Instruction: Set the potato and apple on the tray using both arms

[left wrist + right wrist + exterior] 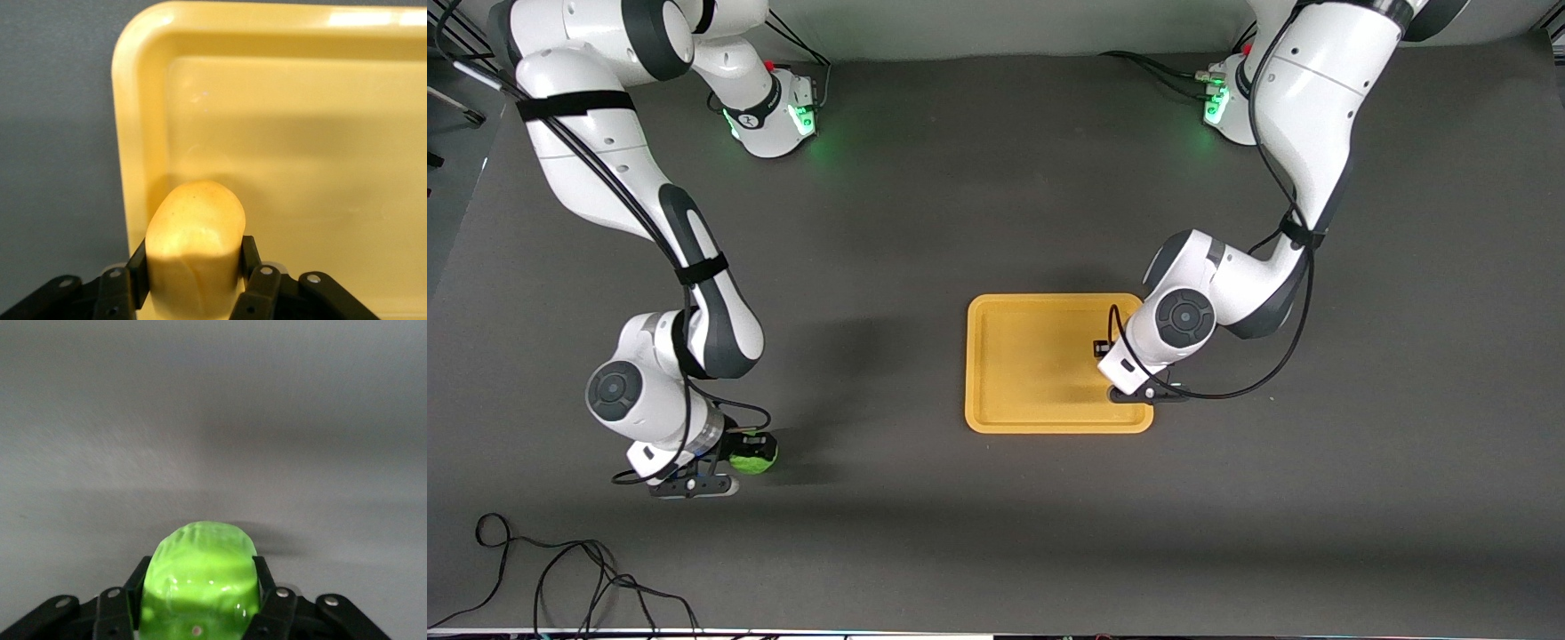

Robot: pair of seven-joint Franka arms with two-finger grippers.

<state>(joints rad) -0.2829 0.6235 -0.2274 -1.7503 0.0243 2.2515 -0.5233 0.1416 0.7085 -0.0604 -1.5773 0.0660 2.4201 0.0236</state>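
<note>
Left hand point(193, 280) clamped on lumpy yellow-tan potato point(195, 250), over edge of flat yellow-orange plastic tray point(1018, 364) on left arm's side, at left arm's end. Tray lies mid-worktop on dark grey worktop point(996, 222).

Right hand point(200, 603) clamped on small bright green apple point(200, 577) (mottled, glossy skin), at right arm's end of worktop, well apart from tray.

No readable labels or writing on tray or fruit.
</note>
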